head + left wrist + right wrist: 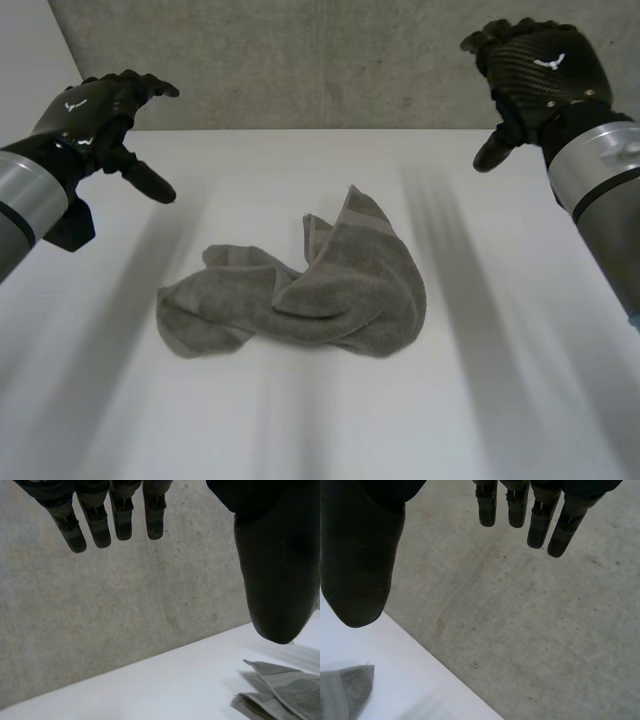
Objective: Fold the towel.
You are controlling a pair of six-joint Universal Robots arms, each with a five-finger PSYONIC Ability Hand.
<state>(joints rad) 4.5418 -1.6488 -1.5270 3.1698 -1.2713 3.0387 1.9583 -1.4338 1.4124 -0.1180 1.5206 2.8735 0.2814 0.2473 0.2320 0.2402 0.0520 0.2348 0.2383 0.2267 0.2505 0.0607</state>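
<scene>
Crumpled grey terry towel lies mid white table, unfolded. L hand and R hand hover well apart above it, fingers relaxed, holding nothing.

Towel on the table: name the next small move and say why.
Probably lower the left robot hand and right robot hand to the towel to spread it flat: it lies crumpled on the table, and both robot hands hang open, clear of it.
</scene>
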